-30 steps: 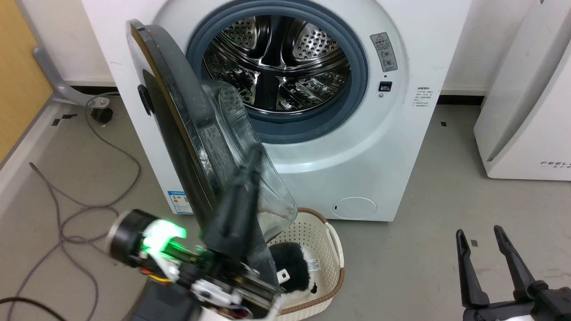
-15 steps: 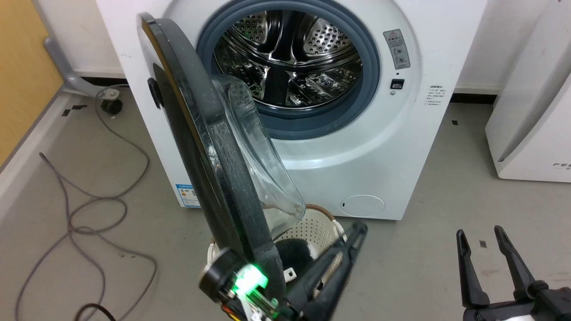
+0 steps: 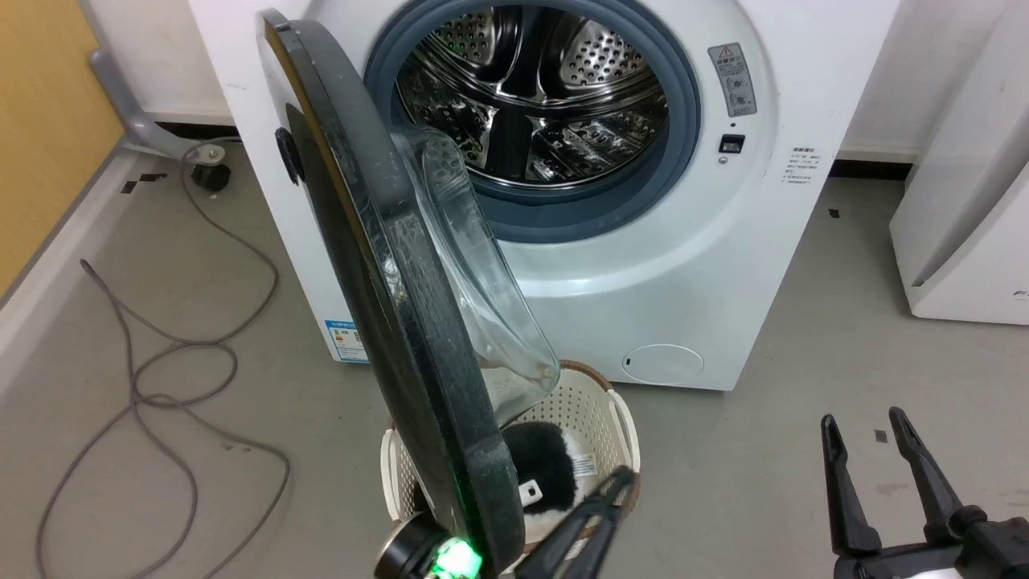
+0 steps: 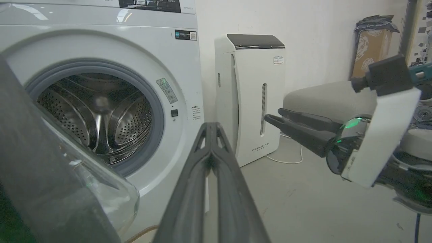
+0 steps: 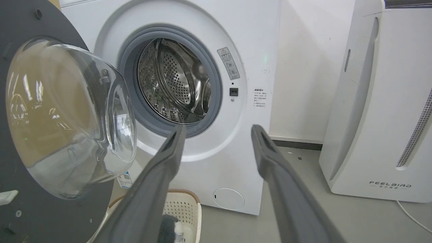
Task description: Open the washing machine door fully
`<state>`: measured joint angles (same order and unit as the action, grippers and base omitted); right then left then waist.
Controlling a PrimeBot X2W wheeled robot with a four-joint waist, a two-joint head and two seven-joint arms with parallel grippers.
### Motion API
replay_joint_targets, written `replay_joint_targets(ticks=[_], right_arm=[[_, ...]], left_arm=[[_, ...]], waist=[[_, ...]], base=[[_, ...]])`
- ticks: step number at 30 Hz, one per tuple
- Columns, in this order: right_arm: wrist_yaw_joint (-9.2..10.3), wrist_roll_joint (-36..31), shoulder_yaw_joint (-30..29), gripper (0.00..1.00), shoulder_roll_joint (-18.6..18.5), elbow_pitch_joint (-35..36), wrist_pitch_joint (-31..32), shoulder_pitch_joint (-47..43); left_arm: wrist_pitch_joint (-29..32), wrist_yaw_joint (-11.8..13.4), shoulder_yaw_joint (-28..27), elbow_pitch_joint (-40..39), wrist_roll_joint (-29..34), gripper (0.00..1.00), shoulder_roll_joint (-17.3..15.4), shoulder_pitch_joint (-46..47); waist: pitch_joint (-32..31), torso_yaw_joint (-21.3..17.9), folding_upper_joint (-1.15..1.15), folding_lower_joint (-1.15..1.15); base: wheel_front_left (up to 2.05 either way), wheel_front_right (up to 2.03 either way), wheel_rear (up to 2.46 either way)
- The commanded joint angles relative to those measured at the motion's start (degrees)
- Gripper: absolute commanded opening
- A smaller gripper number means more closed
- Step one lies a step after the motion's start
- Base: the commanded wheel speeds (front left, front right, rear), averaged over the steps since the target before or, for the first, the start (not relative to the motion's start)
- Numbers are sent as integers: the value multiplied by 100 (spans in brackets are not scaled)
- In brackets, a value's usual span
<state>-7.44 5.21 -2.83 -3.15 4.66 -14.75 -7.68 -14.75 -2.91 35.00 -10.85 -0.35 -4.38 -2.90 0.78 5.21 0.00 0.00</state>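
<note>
The washing machine [image 3: 667, 273] stands with its steel drum [image 3: 547, 104] exposed. Its door [image 3: 378, 265], a black disc with a clear glass bowl [image 3: 474, 281], swings out edge-on toward me, hinged at the left. In the right wrist view the door [image 5: 20, 209] shows its inner face and bowl [image 5: 67, 118]. My left gripper [image 3: 623, 480] is shut on nothing, low and just right of the door's bottom edge, apart from it. In the left wrist view the left gripper [image 4: 211, 125] points just past the machine's right edge. My right gripper [image 3: 862, 420] hangs open at the lower right, well away from the door.
A white perforated basket [image 3: 599, 402] holding a black-and-white plush toy [image 3: 539, 466] sits on the floor under the door. A grey cable [image 3: 161, 378] loops across the floor at left. A white air purifier [image 3: 965, 209] stands to the right of the machine.
My left gripper has come off the door's glass bowl and dropped down to the right, below the door's edge. The head camera has shifted. The door's angle looks unchanged.
</note>
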Motion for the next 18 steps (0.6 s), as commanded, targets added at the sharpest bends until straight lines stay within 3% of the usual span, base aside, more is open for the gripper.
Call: replay_joint_targets(ticks=[1,8,18], right_arm=[[-5,22,-4,100,27,-7,-25,32],[-5,14,-20,100,27,-30,-25,33],[-5,-58,-25,100,27,-38,-25,96]], left_arm=[[-25,69,-72,115,-53,0,-22,-79],[-25,284,-347,605,-175,0,-15,-120],[-25,380,-634,904,-244,0,-64,-72]], waist=[[9,3,0,0],[64,41,0,0],[125,300,0,0]], base=[[0,0,0],[0,0,0],[0,0,0]])
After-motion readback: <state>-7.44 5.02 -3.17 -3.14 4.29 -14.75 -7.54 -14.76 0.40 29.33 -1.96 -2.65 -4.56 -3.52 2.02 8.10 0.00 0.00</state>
